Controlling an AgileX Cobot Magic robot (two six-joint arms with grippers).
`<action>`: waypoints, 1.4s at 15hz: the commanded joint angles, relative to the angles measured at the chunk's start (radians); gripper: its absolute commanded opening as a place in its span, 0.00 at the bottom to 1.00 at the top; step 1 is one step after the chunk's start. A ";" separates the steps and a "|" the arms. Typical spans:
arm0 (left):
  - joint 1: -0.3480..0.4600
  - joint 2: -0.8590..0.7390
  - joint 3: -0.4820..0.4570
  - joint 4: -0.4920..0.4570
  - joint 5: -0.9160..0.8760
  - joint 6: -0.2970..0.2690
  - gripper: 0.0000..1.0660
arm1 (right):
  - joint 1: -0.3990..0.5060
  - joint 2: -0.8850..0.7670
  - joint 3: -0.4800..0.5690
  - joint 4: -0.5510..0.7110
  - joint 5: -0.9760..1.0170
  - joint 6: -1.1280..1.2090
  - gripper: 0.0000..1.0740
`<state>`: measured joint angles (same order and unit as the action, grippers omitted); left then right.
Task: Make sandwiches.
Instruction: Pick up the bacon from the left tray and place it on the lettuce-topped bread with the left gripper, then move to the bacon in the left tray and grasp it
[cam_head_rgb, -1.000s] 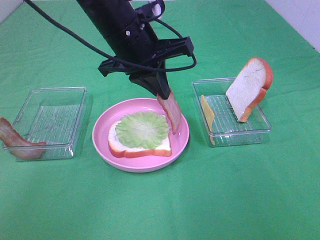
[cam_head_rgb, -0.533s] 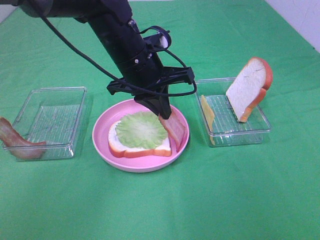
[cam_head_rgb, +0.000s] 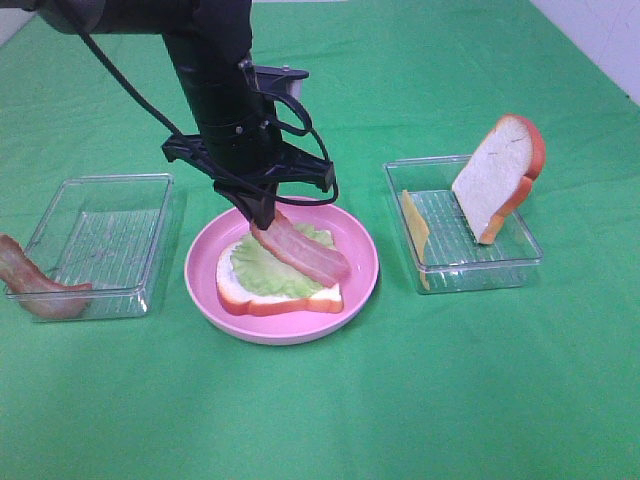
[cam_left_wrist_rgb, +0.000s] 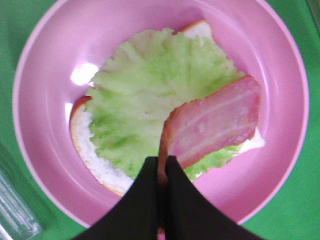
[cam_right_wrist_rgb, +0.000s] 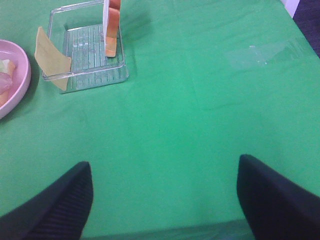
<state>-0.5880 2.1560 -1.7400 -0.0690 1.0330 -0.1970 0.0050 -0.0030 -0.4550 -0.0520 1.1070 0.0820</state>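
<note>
One bacon strip (cam_head_rgb: 302, 252) is lying on the half-built sandwich (cam_head_rgb: 228, 285) in the pink plate (cam_head_rgb: 205, 290), its length running from my left end effector (cam_head_rgb: 262, 218), which is pinching its far end, toward the plate's right rim, while the right end effector (cam_right_wrist_rgb: 165, 195) is hanging open, well right of the plate.

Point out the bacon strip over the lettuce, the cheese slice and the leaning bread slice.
bacon strip (cam_head_rgb: 308, 256), high exterior view, middle of the strip.
cheese slice (cam_head_rgb: 414, 228), high exterior view, its yellow face.
bread slice (cam_head_rgb: 492, 178), high exterior view, its white face.
</note>
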 joint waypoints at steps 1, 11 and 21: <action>-0.003 0.000 -0.003 0.038 0.012 -0.029 0.00 | -0.003 -0.031 0.002 0.003 -0.004 -0.008 0.72; -0.003 -0.001 -0.003 0.069 0.046 -0.107 0.85 | -0.003 -0.031 0.002 0.003 -0.004 -0.008 0.72; 0.068 -0.154 -0.053 0.146 0.287 -0.072 0.95 | -0.003 -0.031 0.002 0.003 -0.004 -0.008 0.72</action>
<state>-0.5180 2.0110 -1.7970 0.0780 1.2100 -0.2680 0.0050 -0.0030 -0.4550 -0.0520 1.1070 0.0820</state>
